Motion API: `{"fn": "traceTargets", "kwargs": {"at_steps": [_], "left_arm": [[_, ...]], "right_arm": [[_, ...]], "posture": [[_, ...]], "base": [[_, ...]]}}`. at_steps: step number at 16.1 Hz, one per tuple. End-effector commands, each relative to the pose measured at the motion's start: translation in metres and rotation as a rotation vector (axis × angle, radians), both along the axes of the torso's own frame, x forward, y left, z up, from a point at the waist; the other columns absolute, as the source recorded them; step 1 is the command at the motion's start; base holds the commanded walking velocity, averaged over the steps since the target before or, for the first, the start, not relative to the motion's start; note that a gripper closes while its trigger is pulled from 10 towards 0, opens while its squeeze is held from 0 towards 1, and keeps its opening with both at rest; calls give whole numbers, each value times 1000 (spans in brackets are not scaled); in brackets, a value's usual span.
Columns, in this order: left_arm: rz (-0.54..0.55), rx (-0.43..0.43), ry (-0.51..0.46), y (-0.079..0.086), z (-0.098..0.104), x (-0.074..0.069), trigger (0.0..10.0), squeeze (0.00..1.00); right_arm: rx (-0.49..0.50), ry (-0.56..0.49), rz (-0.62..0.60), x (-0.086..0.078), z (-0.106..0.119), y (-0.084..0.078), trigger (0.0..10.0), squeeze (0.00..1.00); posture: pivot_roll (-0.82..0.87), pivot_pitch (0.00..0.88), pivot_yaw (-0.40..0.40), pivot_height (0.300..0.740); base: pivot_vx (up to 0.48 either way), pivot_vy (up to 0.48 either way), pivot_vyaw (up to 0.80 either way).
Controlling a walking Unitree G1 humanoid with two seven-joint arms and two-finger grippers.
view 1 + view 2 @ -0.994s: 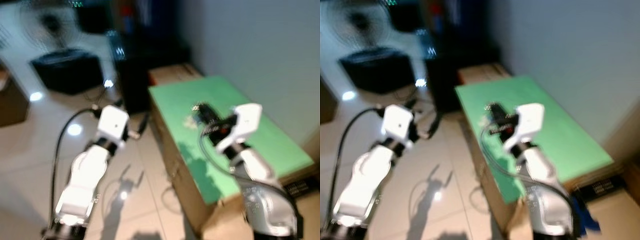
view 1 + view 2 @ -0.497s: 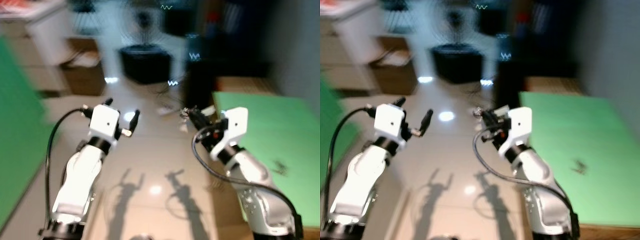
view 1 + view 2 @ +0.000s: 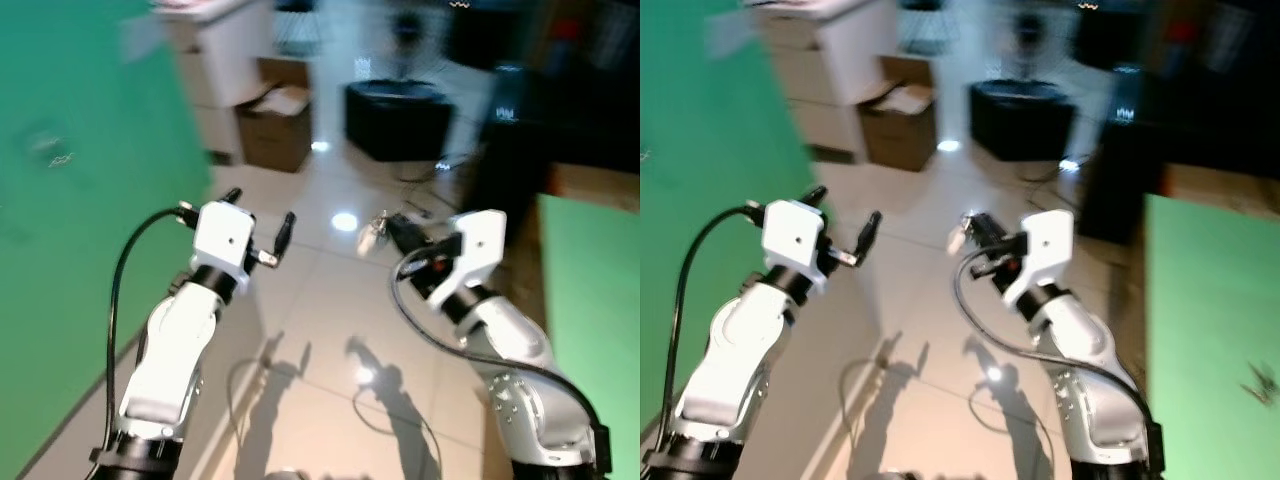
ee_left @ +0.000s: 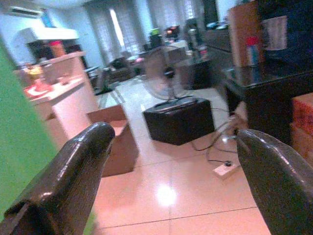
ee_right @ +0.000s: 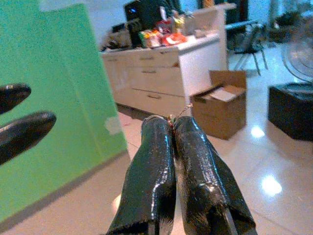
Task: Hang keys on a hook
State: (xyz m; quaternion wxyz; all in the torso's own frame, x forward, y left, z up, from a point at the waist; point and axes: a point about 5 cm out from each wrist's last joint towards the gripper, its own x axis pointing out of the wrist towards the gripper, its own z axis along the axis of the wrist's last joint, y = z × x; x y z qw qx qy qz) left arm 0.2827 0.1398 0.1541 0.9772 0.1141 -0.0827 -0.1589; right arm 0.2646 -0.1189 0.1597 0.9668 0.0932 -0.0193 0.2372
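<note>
Nearest the camera, both silver arms rose over a glossy tiled floor [image 3: 320,330] that carried their shadows. On the robot's left, the left gripper [image 3: 258,224] had its two black fingers spread wide apart with nothing between them — the left wrist view showed open room in the gap. On the right, the right gripper [image 3: 390,228] had its fingers [image 5: 161,161] pressed together, pinching the keys [image 3: 371,233], which showed as a small pale blurred cluster at the fingertips, held in the air above the floor; in the right wrist view only a thin ring or wire poked out at the tips.

Left of the arms stood a green wall panel [image 3: 80,200]; at the right edge lay a green surface [image 3: 600,290]. Farther off were an open cardboard box [image 3: 278,125], white drawers [image 5: 161,88], a black box [image 3: 395,118] with a fan [image 4: 165,73] on it — all blurred.
</note>
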Motion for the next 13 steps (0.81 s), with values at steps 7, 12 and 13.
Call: {"fn": "traceTargets", "kwargs": {"at_steps": [7, 12, 13], "left_arm": [[33, 3, 20, 9, 0, -2, 10000, 0], [61, -18, 45, 11, -7, -1, 10000, 0], [73, -21, 39, 13, -5, -1, 10000, 0]], "right_arm": [[30, 0, -8, 5, 1, -2, 10000, 0], [22, 3, 65, 11, 0, 12, 10000, 0], [27, 2, 71, 12, 1, 13, 10000, 0]], "posture": [[-33, 0, 22, 740], [-18, 0, 10, 740], [4, 0, 0, 740]], "base": [[0, 0, 800], [0, 0, 800], [0, 0, 800]]}}
